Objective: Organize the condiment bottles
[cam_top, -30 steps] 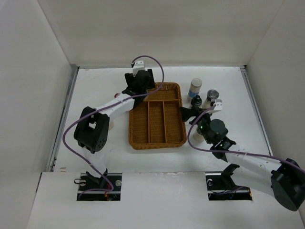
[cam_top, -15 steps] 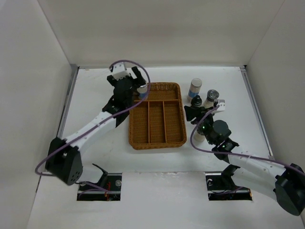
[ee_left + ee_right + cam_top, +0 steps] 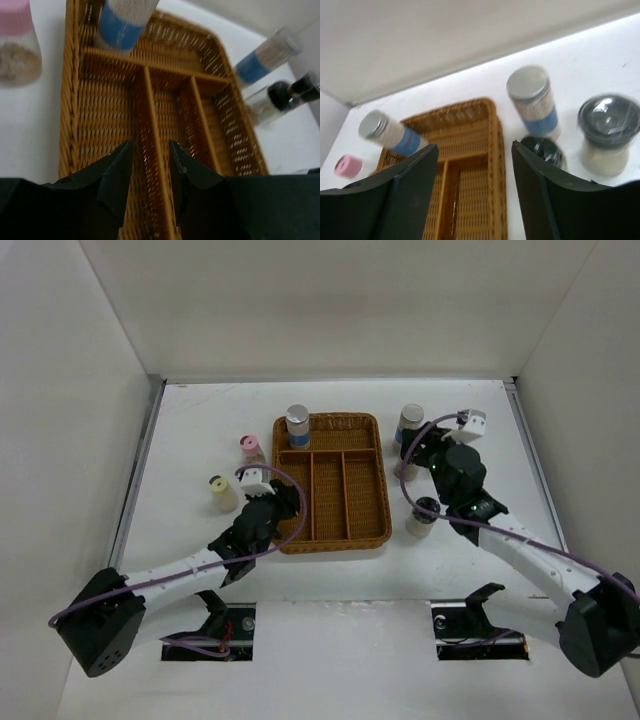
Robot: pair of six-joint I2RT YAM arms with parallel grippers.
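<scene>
Left gripper [image 3: 150, 167]: fingers a narrow gap apart, nothing between them; it hangs over the near end of the wicker tray [image 3: 365, 530], above a divider; the finger bases are lost in shadow.

Right gripper [image 3: 475, 172]: fingers spread wide, holding nothing; it is poised off the tray's far right corner.

First silver-capped bottle [image 3: 297, 425]: upright in the left end of the tray's far cross compartment; in the left wrist view its cap is cut off by the top edge.

Second silver-capped bottle [image 3: 534, 102]: upright on the table [image 3: 190, 420], just right of the tray.

Pink-capped bottle [image 3: 251, 447] and pale-yellow-capped bottle [image 3: 221, 491]: on the table left of the tray, apart from each other.

Black-capped bottles: one [image 3: 424, 514] stands clear near the tray's right side; the right wrist view shows another [image 3: 609, 132] whole, and only the cap of one [image 3: 543, 150] beside the right finger; in the overhead view the right arm covers that group, so their exact positions cannot be told.
</scene>
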